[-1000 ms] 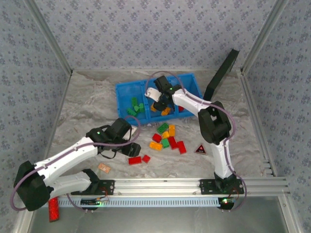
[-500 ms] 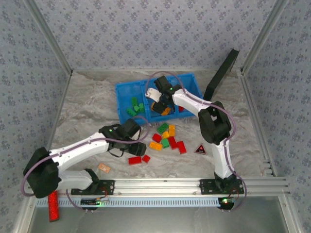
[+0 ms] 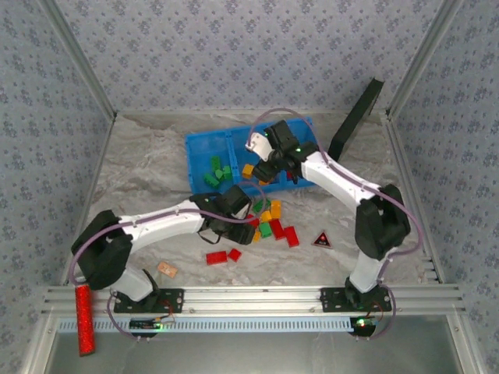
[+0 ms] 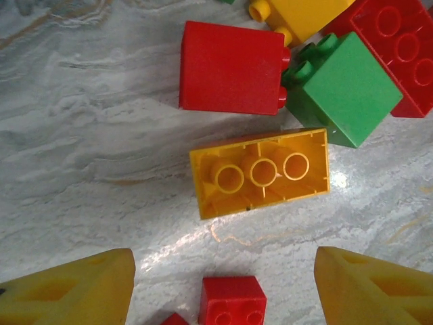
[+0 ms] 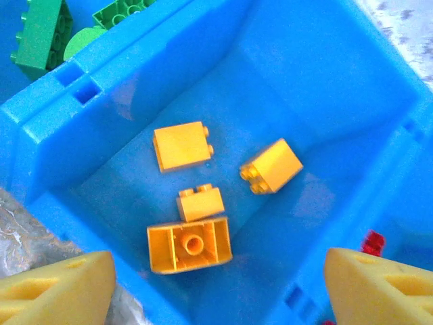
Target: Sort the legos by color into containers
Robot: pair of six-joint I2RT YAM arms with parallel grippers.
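Overhead: the left arm has swung out long and low to the loose legos (image 3: 273, 222) at mid-table, left gripper (image 3: 245, 220) at the pile's near edge, while the right gripper (image 3: 269, 166) stays over the blue bin (image 3: 204, 142) by the far edge; next pick starting, I judge. Left wrist: jaws spread, empty, an upturned yellow brick (image 4: 260, 172) just ahead between them. Right wrist: jaws wide, nothing held, above the middle compartment (image 5: 325, 128), four yellow bricks (image 5: 181, 145) on its floor.

The top camera looks down from high behind me over the whole table (image 3: 140, 171), while my left wrist camera hangs close above the loose legos (image 4: 260, 172) and my right wrist camera close above the middle compartment (image 5: 284, 88) of the blue bin (image 3: 201, 148), both patches inside that top view.
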